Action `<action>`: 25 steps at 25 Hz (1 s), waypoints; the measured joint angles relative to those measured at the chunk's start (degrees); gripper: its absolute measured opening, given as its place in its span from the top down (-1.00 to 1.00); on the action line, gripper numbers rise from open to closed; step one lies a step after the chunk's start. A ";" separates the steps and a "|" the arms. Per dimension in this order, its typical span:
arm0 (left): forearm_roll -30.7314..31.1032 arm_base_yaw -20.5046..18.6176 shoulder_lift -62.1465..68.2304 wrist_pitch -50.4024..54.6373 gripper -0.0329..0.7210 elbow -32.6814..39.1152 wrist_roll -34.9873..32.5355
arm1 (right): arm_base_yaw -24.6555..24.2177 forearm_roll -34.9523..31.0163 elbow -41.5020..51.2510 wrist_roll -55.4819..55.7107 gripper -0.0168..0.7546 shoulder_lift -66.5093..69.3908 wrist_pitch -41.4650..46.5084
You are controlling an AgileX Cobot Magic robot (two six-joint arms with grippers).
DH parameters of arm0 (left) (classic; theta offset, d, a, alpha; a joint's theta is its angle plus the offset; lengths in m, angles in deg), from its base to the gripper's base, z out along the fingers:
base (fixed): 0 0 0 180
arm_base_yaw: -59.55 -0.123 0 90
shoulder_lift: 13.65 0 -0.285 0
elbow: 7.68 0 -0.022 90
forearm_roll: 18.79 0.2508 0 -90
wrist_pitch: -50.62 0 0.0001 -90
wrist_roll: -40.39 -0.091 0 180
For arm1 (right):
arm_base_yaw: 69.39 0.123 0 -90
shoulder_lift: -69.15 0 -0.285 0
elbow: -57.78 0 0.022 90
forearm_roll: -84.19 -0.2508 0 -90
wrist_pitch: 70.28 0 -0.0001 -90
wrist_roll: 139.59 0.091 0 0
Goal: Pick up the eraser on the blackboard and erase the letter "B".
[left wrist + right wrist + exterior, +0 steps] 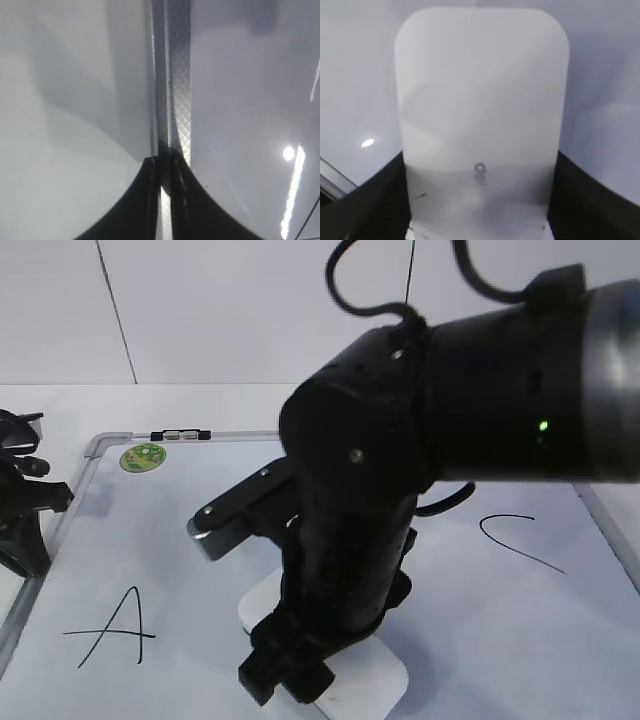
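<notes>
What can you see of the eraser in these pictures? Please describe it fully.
The eraser is an oblong white block with rounded corners, plastic by its look, smooth, with a small ring mark near its lower end. It lies flat on the blackboard, near the front edge between the letters A and C. The right gripper has its dark fingers against both long sides. The arm hides most of it in the exterior view.

A silver-grey frame strip (pixel 172 75) of the board (pixel 240 100) runs straight down the middle of the frame, its surface finely cross-hatched. At bottom centre the two dark fingers (pixel 137 205) of the left gripper (pixel 164 200) lie pressed close together over the strip. Bright light reflections (pixel 292 175) streak the board at lower right. The pale table (pixel 65 150) fills the left half.
</notes>
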 joint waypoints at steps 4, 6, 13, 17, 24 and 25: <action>0.00 0.00 0.00 0.14 0.87 0.00 0.00 | 1.47 -0.21 0.00 -0.08 -0.42 3.85 -1.16; 0.00 0.00 0.00 0.13 0.87 0.00 0.00 | 1.47 0.35 0.00 -0.08 -0.42 5.91 -1.50; 0.09 0.00 0.00 0.13 0.87 0.00 0.00 | 1.55 0.73 -1.10 -0.27 -0.42 9.01 0.36; 0.23 0.00 0.00 0.13 0.87 0.00 0.00 | 1.55 0.62 -1.61 -0.27 -0.42 9.50 0.95; 0.23 0.00 0.00 0.13 0.87 0.00 0.00 | 0.44 -0.18 -1.61 -0.80 -0.42 9.50 0.95; 0.23 0.00 0.00 0.13 0.87 0.00 0.00 | -0.13 -0.76 -1.61 -0.84 -0.42 9.50 0.95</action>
